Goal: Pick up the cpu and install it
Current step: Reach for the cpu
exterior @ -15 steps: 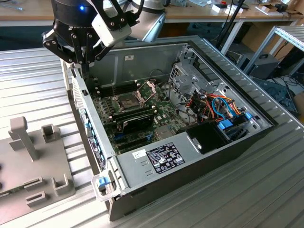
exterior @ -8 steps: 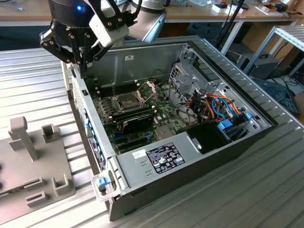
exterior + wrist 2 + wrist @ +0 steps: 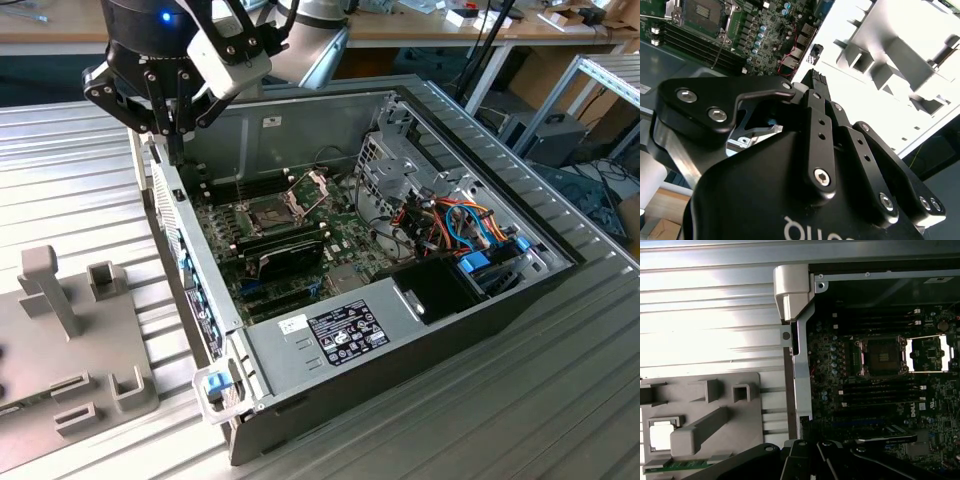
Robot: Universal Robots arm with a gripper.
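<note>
While the claw [image 3: 176, 148] hangs over the open computer case [image 3: 420, 365], above its side wall on the exterior view's left and near that wall's far end, its fingers are drawn together and nothing can be seen between them. The case lies on its side on the ribbed metal desk [image 3: 520, 430], with the motherboard [image 3: 345, 255] facing up.

The cpu [image 3: 661, 435] appears in the first wrist view as a pale square in a framed pocket of the grey holder [image 3: 715, 412]. It is well apart from the claw and outside the case. The holder rests on the desk just beside the case wall, toward the desk's edge on the exterior view's left. A green memory stick [image 3: 675, 466] lies in a slot near the cpu.

On the motherboard the cpu socket [image 3: 882, 357] is bare, and its hinged metal frame [image 3: 927, 354] is folded back beside it. A long black expansion card [image 3: 285, 255] sits on the board just beside the socket. The power supply [image 3: 330, 335] fills the near end of the case.
</note>
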